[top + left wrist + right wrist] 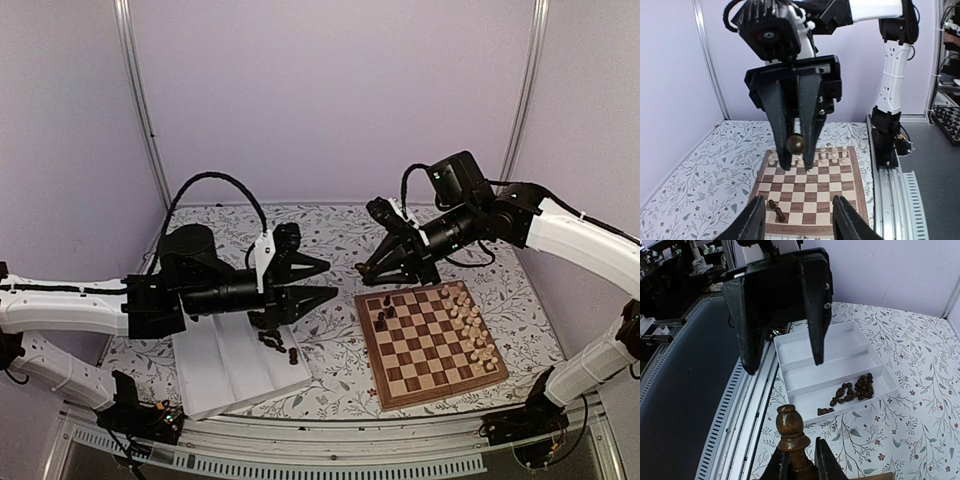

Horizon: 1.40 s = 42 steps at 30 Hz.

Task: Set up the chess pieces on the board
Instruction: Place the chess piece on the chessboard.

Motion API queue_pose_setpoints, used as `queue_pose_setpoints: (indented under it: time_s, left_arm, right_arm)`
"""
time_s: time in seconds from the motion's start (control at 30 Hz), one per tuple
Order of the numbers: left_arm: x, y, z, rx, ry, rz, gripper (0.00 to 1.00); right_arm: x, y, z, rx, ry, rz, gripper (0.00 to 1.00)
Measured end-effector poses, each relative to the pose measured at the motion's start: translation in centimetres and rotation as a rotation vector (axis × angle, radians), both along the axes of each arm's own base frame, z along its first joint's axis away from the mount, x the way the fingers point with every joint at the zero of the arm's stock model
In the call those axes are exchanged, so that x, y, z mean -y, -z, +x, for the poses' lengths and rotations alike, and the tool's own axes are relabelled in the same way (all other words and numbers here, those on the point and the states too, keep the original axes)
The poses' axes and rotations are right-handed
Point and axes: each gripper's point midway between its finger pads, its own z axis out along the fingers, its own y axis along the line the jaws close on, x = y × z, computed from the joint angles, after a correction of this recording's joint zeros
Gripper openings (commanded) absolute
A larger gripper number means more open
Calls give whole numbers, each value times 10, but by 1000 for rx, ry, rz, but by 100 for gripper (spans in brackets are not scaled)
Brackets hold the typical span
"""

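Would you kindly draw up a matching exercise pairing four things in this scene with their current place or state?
Things:
1. left gripper
2. right gripper
3. cream pieces
4. white tray

Places or states:
A. holds loose dark pieces
B. open and empty
C. on the board, along its right side in the top view
D. shut on a dark piece

Pairs: 1-B; 2-D; 3-C; 4-A

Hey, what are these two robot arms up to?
They are setting up a chess game. The right gripper is shut on a dark chess piece, facing the left gripper, which is open and empty. More dark pieces lie in the white tray. On the board, cream pieces line one side; only a few dark ones stand opposite.
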Motion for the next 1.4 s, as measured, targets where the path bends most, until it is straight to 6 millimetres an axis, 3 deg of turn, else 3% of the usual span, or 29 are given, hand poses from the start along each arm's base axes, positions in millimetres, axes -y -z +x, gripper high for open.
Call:
queue_pose_setpoints:
  time_s: [0.2,0.5,0.8,1.13,1.2,1.33,1.4]
  left_arm:
    - [12,-5,13,60,-37,-48,47]
    - [30,-23,3,98,62,-113,43]
    - [47,-27,-5,103,146,-117,30]
    - [52,-24,-2,85,146,-113,13]
    - [53,-25,-1,82,145,-114,12]
    - [57,-23,2,74,141,-106,11]
    - [60,-21,5,68,133,-96,11]
  right_arm:
    - [-1,-11,-15,-79,-78,51,11]
    - [-3,-15,-21,-121,-125,69,11]
    - [-3,-13,-22,-132,-128,64,12]
    - [-2,-11,-23,-143,-128,53,15]
    - [-2,-10,-23,-146,-127,50,22]
    - [0,-8,-20,-139,-113,40,60]
    - [0,-5,-16,-112,-88,26,68]
